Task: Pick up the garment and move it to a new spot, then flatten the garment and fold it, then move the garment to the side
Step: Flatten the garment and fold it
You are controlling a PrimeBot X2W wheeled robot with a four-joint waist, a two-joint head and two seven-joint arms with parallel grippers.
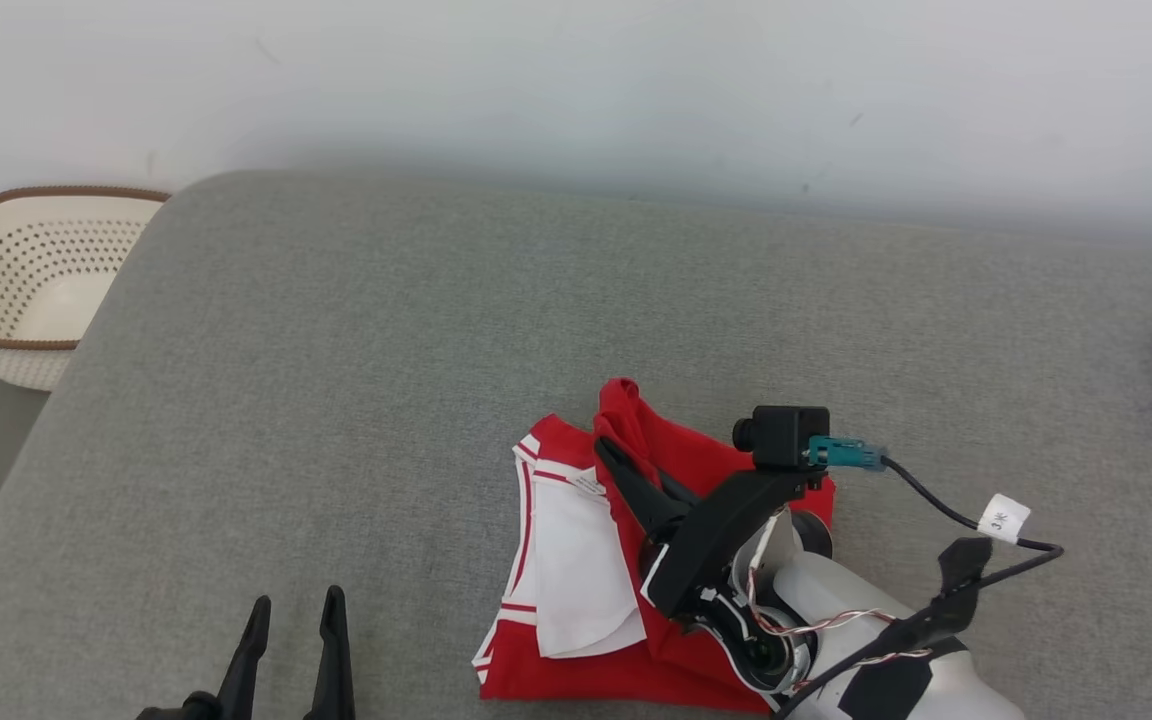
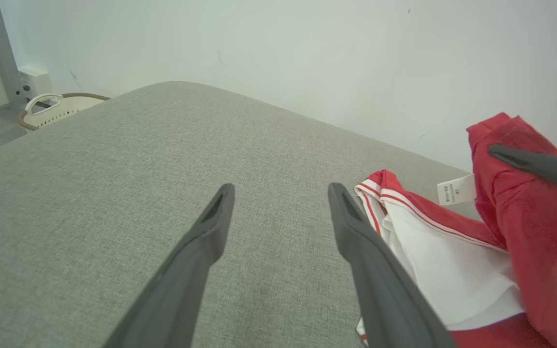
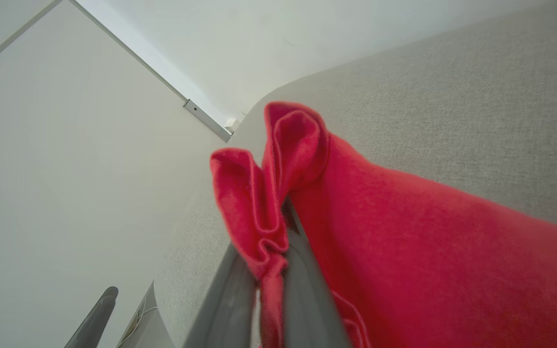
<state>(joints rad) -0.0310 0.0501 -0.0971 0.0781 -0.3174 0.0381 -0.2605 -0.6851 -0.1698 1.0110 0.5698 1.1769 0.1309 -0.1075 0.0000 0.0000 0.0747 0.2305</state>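
The right tool (image 1: pixel 604 448) pinches a raised red fold of the garment (image 1: pixel 566 560), lying at five o'clock on the grey surface (image 1: pixel 336 380); the left tool (image 1: pixel 298 602), at seven o'clock, gapes wide, holding nothing.

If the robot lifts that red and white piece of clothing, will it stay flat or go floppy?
Probably floppy: the red and white fabric garment bunches into soft folds where the right gripper pinches it. Likely light too, since that small pinch holds a flap up.
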